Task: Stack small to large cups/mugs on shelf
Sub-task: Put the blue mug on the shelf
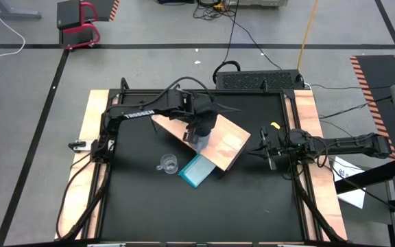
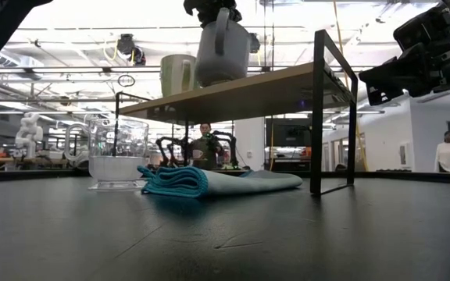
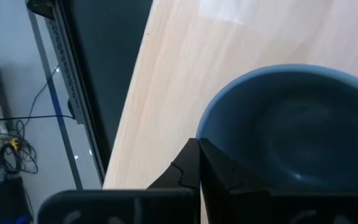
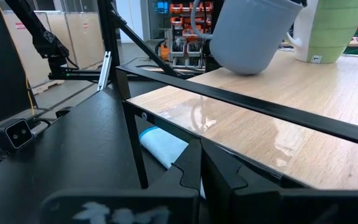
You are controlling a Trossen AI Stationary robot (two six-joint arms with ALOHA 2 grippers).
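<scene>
Left pincer point(image 1: 201, 132) clamped on grey-blue mug point(image 2: 221, 53), holding it tilted just above the shelf point(image 1: 228, 144), beside the green mug point(image 2: 178, 75) standing on the shelf. Glass cup point(image 1: 168, 164) on worktop point(image 1: 184, 213) next to blue cloth point(image 1: 197, 169) (folded). Right pincer point(image 1: 269, 152) closed, empty, off the shelf's right end.

folded light-blue cloth point(image 1: 197, 170) lying flat on black table top point(image 1: 184, 213). red-framed cart point(image 1: 79, 20) standing on grey floor beyond table. black cables point(image 1: 242, 31) trailing across floor. white papers point(image 1: 348, 180) lying at table's right edge. person in white top point(image 2: 448, 152) standing in room behind.
</scene>
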